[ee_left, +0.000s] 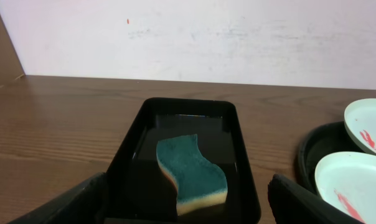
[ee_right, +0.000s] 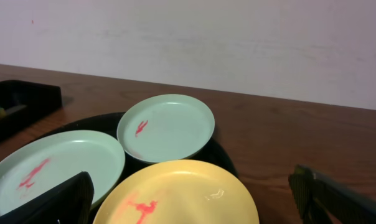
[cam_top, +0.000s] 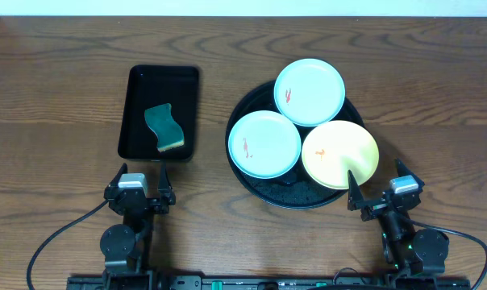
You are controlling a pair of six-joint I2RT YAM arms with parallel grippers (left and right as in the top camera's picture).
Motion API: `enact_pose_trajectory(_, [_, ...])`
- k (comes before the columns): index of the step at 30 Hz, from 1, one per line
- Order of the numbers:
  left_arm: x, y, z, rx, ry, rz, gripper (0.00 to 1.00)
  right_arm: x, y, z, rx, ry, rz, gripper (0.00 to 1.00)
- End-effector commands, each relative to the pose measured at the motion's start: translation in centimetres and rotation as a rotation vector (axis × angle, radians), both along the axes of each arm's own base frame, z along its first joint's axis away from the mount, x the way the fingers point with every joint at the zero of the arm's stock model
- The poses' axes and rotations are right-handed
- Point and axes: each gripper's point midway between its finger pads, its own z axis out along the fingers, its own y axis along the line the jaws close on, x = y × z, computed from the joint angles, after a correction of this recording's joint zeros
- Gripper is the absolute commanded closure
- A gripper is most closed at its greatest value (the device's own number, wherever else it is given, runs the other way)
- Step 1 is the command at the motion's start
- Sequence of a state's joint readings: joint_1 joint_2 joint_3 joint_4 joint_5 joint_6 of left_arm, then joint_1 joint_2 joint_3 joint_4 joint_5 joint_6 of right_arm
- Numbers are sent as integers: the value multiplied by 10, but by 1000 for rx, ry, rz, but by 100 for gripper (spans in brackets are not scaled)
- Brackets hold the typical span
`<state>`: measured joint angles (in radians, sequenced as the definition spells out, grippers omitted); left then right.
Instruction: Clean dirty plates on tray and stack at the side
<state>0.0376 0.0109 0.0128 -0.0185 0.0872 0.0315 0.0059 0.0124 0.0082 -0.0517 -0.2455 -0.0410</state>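
Three small plates rest on the round black tray: a mint plate at the back, a mint plate at the front left, and a yellow plate at the front right. Each carries an orange-red smear. The wrist views show them again: yellow plate, back mint plate, left mint plate. My right gripper stands open just in front of the yellow plate, empty. My left gripper is open and empty, in front of the rectangular tray.
A rectangular black tray at the left holds a green-and-yellow sponge, seen close in the left wrist view as the sponge. Bare wooden table surrounds both trays.
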Motion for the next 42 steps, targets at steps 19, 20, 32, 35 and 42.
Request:
enact_pose_trajectory(19, [-1,-4,-14,13,46,-20,18,0,1,-1,-12,-2,3,1])
enact_pose_trajectory(20, [-1,-4,-14,13,47,-20,18,0,1,-1,-12,-2,3,1])
enact_pose_trajectory(32, [-1,-4,-14,13,46,-20,18,0,1,-1,-12,-2,3,1])
enact_pose_trajectory(35, [-1,-4,-14,13,46,-20,18,0,1,-1,-12,-2,3,1])
enact_pose_trajectory(42, [-1,-4,-14,13,46,-20,18,0,1,-1,-12,-2,3,1])
